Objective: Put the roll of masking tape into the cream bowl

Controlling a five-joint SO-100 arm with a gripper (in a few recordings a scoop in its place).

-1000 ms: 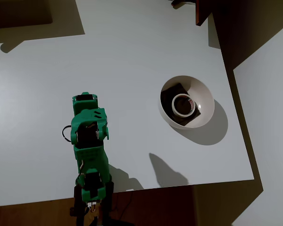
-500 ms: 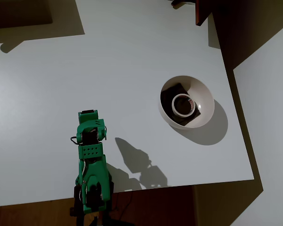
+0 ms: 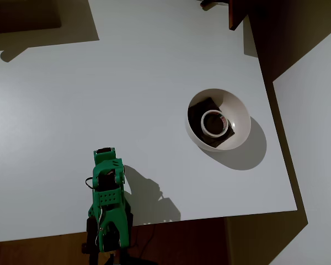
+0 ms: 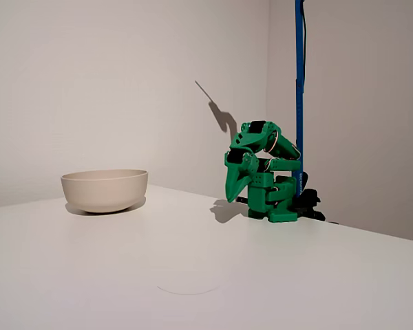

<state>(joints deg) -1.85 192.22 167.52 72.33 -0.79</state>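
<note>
The roll of masking tape [image 3: 213, 122] lies flat inside the cream bowl [image 3: 240, 107], resting on a dark brown squarish thing [image 3: 200, 114]. In the fixed view the bowl [image 4: 104, 189] stands at the left and its wall hides the tape. The green arm [image 3: 107, 193] is folded back over its base at the table's lower left in the overhead view, far from the bowl. My gripper [image 4: 231, 197] points down at the table beside the base, its fingers tapering together to one tip, with nothing held.
A blue upright pole [image 4: 299, 82] stands behind the arm's base. A dark brown board [image 3: 237, 14] juts in at the table's top right corner. The table edge [image 3: 209, 218] runs under the arm's base, about a bowl's width below the bowl.
The arm has folded further back toward its base, drawing the gripper away from the table's middle. The tape and bowl have not moved.
</note>
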